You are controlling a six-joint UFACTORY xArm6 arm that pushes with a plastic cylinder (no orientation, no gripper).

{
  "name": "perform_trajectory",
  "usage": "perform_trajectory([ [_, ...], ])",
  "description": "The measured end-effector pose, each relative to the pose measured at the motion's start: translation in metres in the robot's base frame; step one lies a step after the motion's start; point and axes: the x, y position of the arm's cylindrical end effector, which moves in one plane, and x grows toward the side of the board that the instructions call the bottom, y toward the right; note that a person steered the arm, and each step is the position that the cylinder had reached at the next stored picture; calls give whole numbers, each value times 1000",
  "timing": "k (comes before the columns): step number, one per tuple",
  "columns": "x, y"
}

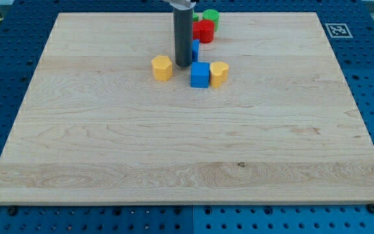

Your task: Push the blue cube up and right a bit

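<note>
The blue cube sits on the wooden board near the view's top centre. A yellow heart-shaped block touches its right side. My tip rests on the board just up and left of the blue cube, a small gap apart. A second blue block is partly hidden behind the rod. A yellow hexagonal block lies left of my tip.
A red block and a green cylinder stand near the board's top edge, right of the rod. Another green block is mostly hidden behind the rod. A marker tag is at the top right corner.
</note>
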Motion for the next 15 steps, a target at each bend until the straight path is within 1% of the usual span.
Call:
perform_trajectory([
  [1,-11,4],
  [2,-8,8],
  [4,40,0],
  [6,90,25],
  [7,102,43],
  [9,103,118],
  [10,103,145],
  [11,100,146],
  [15,8,154],
])
